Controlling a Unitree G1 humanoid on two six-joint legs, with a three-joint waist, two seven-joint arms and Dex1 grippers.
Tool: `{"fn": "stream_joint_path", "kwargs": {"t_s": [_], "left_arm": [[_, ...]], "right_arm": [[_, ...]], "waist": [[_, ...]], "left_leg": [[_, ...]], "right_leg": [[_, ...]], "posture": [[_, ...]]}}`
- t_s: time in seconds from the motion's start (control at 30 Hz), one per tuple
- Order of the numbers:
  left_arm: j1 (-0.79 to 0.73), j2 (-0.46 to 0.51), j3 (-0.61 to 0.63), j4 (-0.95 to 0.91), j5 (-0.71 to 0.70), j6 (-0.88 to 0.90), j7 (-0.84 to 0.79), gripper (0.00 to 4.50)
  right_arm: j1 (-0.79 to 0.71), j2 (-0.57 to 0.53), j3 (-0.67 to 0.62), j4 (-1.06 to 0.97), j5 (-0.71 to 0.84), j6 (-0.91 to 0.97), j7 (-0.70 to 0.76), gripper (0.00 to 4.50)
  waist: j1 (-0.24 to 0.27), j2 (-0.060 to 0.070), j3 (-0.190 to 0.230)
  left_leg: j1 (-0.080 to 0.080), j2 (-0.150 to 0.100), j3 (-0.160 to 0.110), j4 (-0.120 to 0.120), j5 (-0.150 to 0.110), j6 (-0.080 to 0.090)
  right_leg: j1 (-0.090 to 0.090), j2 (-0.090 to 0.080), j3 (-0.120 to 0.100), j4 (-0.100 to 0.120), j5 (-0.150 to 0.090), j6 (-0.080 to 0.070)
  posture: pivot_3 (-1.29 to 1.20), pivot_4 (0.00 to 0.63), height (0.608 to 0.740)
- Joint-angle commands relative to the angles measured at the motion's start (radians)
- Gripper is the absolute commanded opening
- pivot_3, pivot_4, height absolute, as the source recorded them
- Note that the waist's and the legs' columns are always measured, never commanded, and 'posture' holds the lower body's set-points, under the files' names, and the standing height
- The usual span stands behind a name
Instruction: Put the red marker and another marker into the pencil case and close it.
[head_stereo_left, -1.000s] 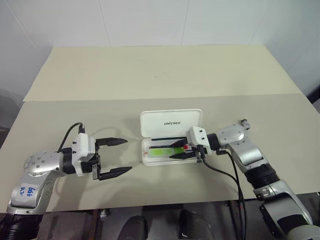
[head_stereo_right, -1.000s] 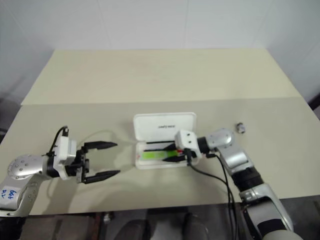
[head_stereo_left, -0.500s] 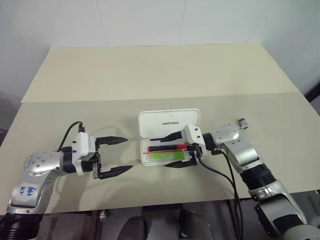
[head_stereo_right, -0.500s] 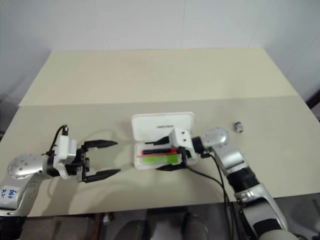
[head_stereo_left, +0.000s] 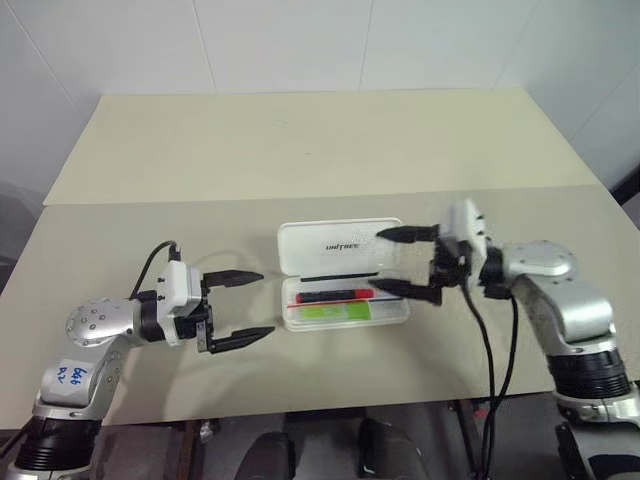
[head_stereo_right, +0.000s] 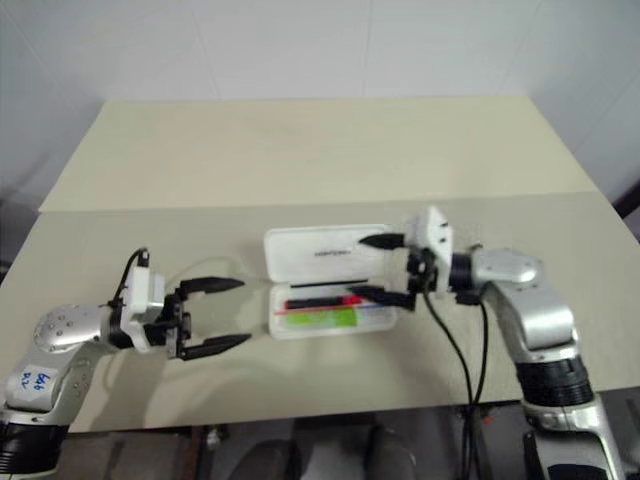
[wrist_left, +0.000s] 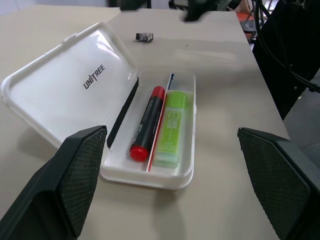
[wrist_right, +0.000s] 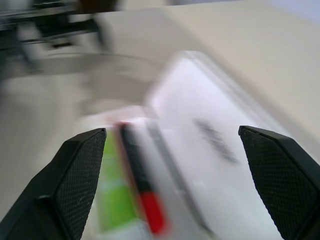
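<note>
Now the red marker (head_stereo_left: 335, 296) lies lengthwise in the pencil case (head_stereo_left: 345, 312), both grippers wide open, empty.

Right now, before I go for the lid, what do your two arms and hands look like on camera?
Both arms are silver-grey metal with black joint bands. Each ends in a white block carrying a hand of two black fingers, left hand and right hand. A black cable loops off each wrist. The left arm bears a white sticker with blue handwriting. The finger pads are cross-hatched.
</note>
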Motion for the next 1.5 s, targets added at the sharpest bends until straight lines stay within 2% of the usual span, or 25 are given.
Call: {"fn": "stream_joint_path", "kwargs": {"t_s": [0.03,0.3,0.57,0.8,1.13,1.47,1.5], "left_arm": [[-0.021,-0.011,-0.015,-0.014,0.002,-0.012,0.006,4.5],[-0.092,-0.038,-0.047,0.036,0.017,-0.026,-0.001,4.5],[-0.132,-0.08,-0.083,0.052,0.031,-0.033,0.006,4.5],[-0.135,-0.083,-0.086,0.056,0.032,-0.038,0.005,4.5],[-0.125,-0.083,-0.084,0.048,0.032,-0.038,0.011,4.5],[-0.131,-0.091,-0.089,0.049,0.031,-0.042,0.012,4.5],[-0.133,-0.092,-0.09,0.049,0.031,-0.042,0.011,4.5]], "right_arm": [[0.033,-0.049,-0.105,0.031,-0.019,-0.016,-0.08,4.47],[0.068,-0.072,-0.17,0.137,-0.152,-0.063,-0.312,4.47],[0.071,0.061,-0.187,0.106,-0.225,0.028,-0.645,4.47],[0.096,0.154,-0.208,0.135,-0.249,0.089,-0.812,4.47],[0.13,0.115,-0.244,0.236,-0.25,0.043,-0.821,4.47],[0.113,0.154,-0.282,0.371,-0.173,0.048,-0.8,4.47],[0.104,0.162,-0.283,0.379,-0.161,0.051,-0.796,4.08]], "waist": [[0.002,-0.001,0.0],[0.007,-0.001,-0.001],[0.006,-0.001,-0.001],[0.016,-0.001,-0.001],[0.018,-0.001,-0.001],[0.012,-0.001,-0.001],[0.011,-0.002,-0.001]], "left_leg": [[0.0,0.0,0.0,0.0,0.0,0.0],[0.001,0.0,0.005,0.001,0.0,0.0],[0.001,0.001,0.006,0.001,0.0,0.0],[0.001,0.001,0.006,0.001,0.0,0.0],[0.001,0.001,0.006,0.0,0.0,0.001],[0.001,0.001,0.007,0.001,0.001,0.001],[0.001,0.001,0.007,0.001,0.001,0.001]], "right_leg": [[0.0,0.0,0.0,0.0,0.0,0.0],[0.0,0.0,0.002,0.0,0.0,0.0],[0.0,0.0,0.002,0.0,0.0,0.0],[0.0,0.0,0.002,0.0,0.0,0.0],[0.0,0.0,0.002,0.0,0.0,0.0],[0.0,0.0,0.003,0.0,0.0,0.0],[0.0,0.0,0.004,0.0,0.0,0.0]], "posture": [[0.0,0.15,0.74],[0.0,0.15,0.74],[0.0,0.15,0.74],[0.0,0.15,0.74],[0.0,0.15,0.74],[0.0,0.15,0.74],[0.0,0.15,0.74]]}}
